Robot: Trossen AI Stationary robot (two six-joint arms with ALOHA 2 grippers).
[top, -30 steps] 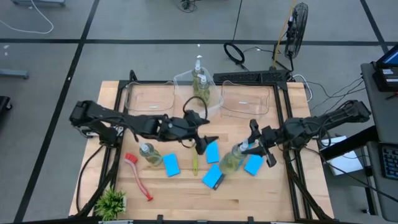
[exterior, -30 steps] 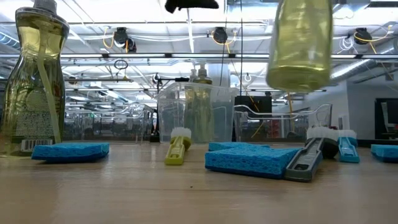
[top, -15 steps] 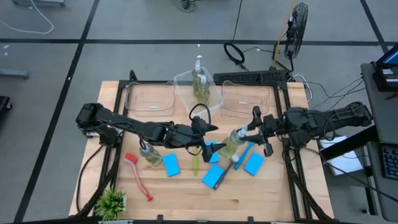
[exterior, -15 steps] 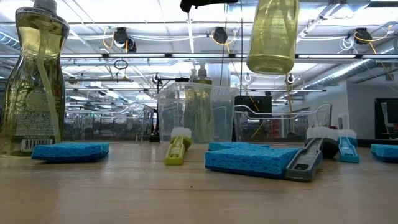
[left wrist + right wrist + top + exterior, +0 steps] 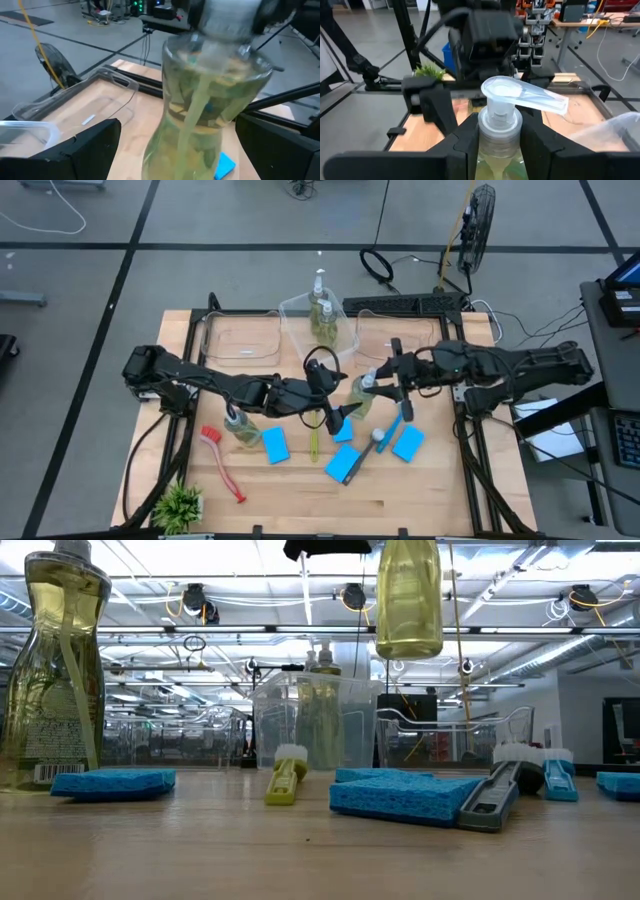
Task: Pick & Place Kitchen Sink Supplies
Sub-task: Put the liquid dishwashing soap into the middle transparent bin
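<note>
The right tool (image 5: 385, 377) grips a pump bottle (image 5: 363, 394) by its neck, holding it in the air above the surface (image 5: 280, 490), near the blue sponges (image 5: 275, 445). The left tool (image 5: 340, 417) sits just beside the bottle, its fingers (image 5: 82, 147) spread wide on either side of it

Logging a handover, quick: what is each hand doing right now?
Left hand: open, its fingers on either side of the soap bottle, not gripping.
Right hand: closed on the soap bottle's neck, holding it in the air.
</note>
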